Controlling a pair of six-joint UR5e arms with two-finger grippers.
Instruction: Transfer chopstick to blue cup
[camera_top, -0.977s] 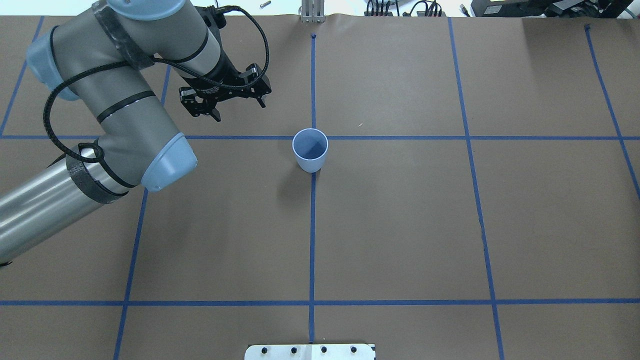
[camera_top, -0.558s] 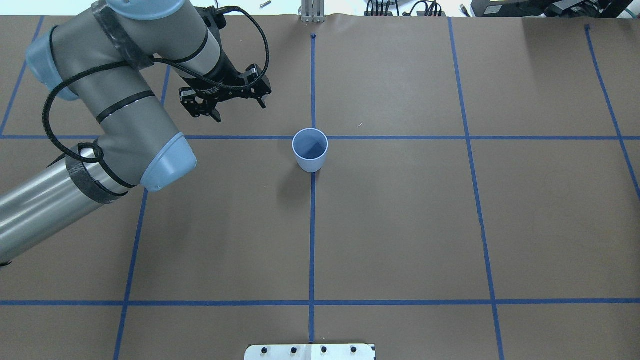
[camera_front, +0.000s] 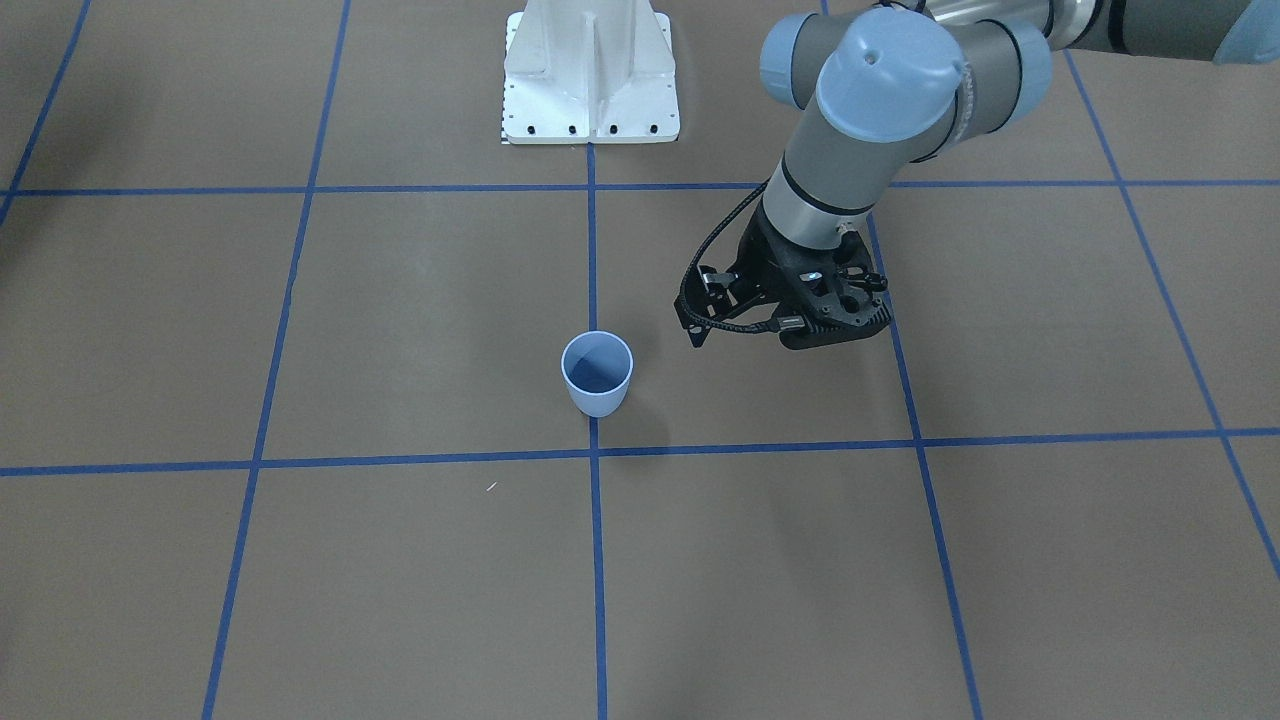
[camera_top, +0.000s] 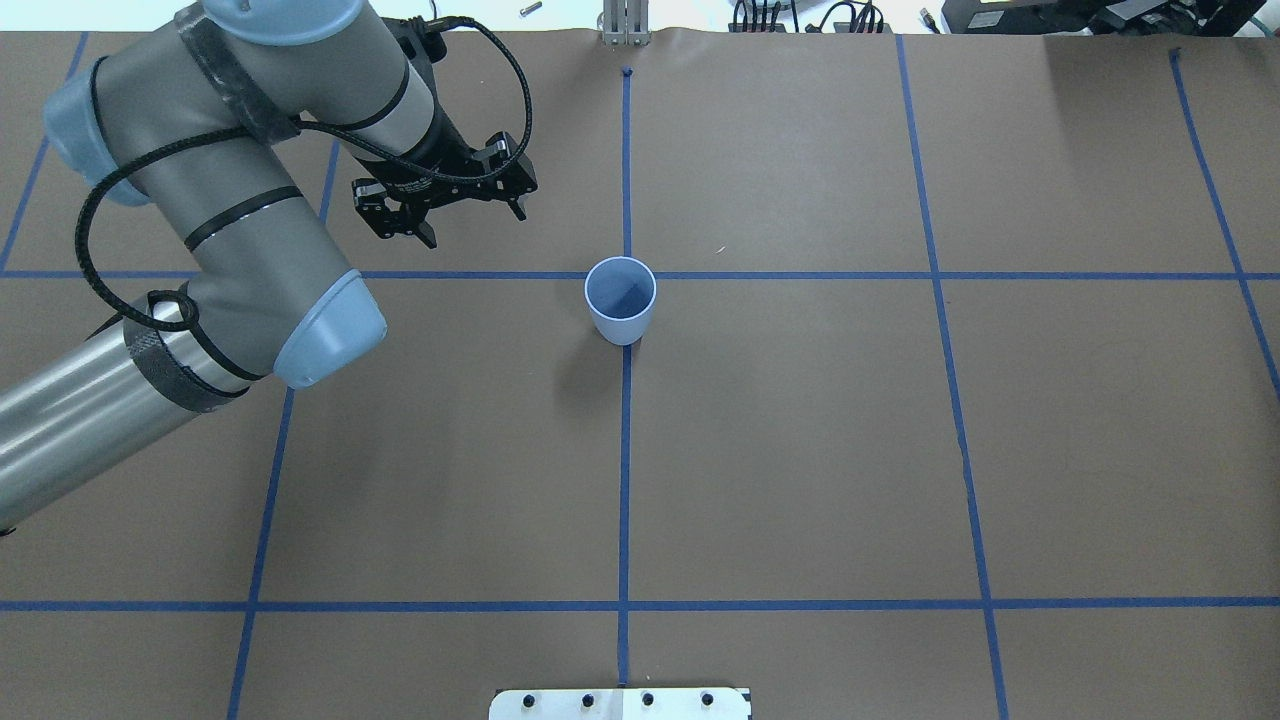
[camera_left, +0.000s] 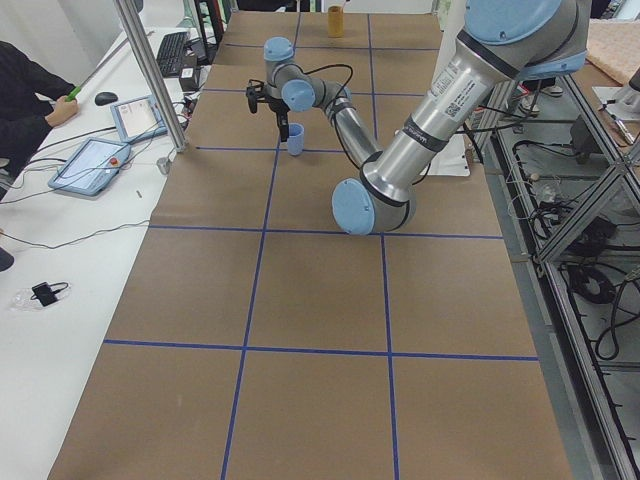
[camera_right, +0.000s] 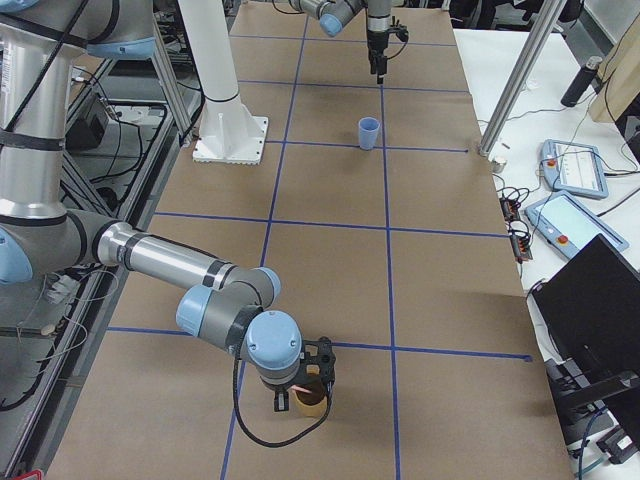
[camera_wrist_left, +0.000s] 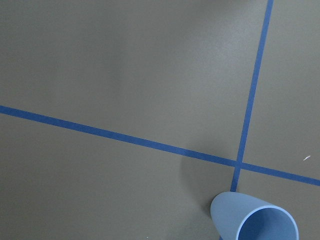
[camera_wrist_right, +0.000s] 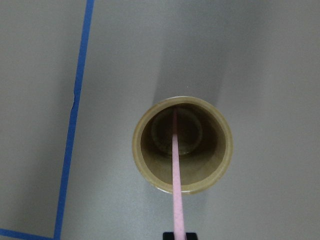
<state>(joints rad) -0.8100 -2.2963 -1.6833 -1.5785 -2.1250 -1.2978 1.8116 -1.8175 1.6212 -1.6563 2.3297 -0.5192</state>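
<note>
The blue cup (camera_top: 620, 300) (camera_front: 597, 373) stands upright and empty at a crossing of the tape lines. My left gripper (camera_top: 477, 224) hovers open to its far left, holding nothing. The left wrist view shows the blue cup (camera_wrist_left: 255, 220) at its lower right. At the table's far right end, the chopstick (camera_wrist_right: 176, 170), thin and pale pink, stands inside a tan cup (camera_wrist_right: 145, 150) (camera_right: 310, 402). My right gripper (camera_wrist_right: 180, 236) (camera_right: 305, 385) is above that cup, its black fingers closing on the chopstick's upper end.
Blue tape lines divide the brown table cover into squares. The robot's white base plate (camera_front: 590, 80) sits at the near edge. A person's arm (camera_left: 30, 95), tablets (camera_left: 90, 160) and a metal post (camera_left: 150, 70) are beside the table's far side.
My left arm and its open gripper have drifted slightly left and away from the blue cup. The cup has not moved.
</note>
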